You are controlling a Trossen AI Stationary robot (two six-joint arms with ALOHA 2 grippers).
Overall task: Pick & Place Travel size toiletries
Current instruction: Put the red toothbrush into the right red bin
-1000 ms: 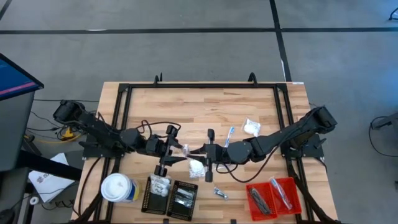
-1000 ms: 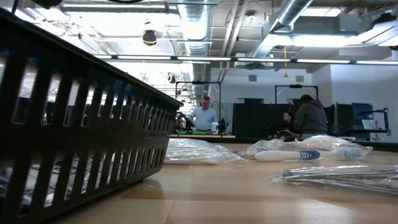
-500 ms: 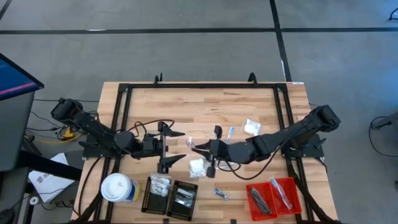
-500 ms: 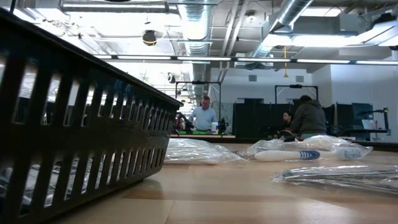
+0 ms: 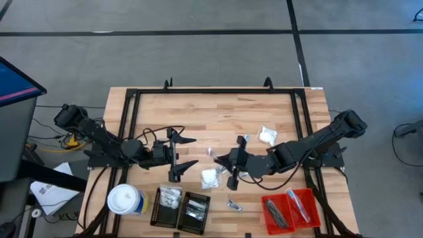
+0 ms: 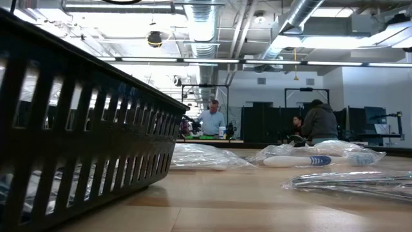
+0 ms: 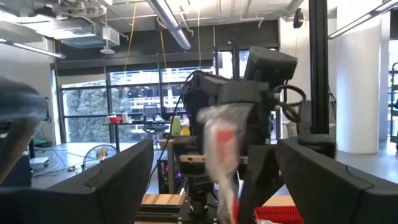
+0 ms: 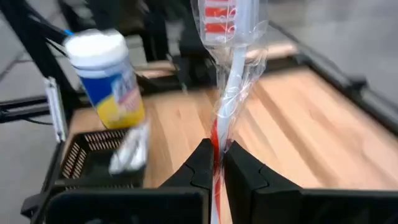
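A red and white stick in a clear wrapper hangs above the table's middle, and my right gripper is shut on it. My left gripper stands open to the left of the stick, clear of it. In the left wrist view the stick shows between my open fingers, farther off. A white packet lies flat on the table below the right gripper. Another white packet and a silvery sachet also lie on the wood. My right gripper pinches the stick through its clear wrapper between the two fingertips, at a red part of its shaft. The fingers come from the table's right. The stick's red-banded end sticks out beyond the fingertips, clear of the table.
Two black ribbed trays and a white-topped canister stand at the near left. A red tray stands at the near right. In the low view a black tray fills the left, with wrapped items beyond. People stand in the room behind.
My left gripper has opened and let go of the stick. My right gripper has turned and carried the stick toward the table's right, clear of the table.
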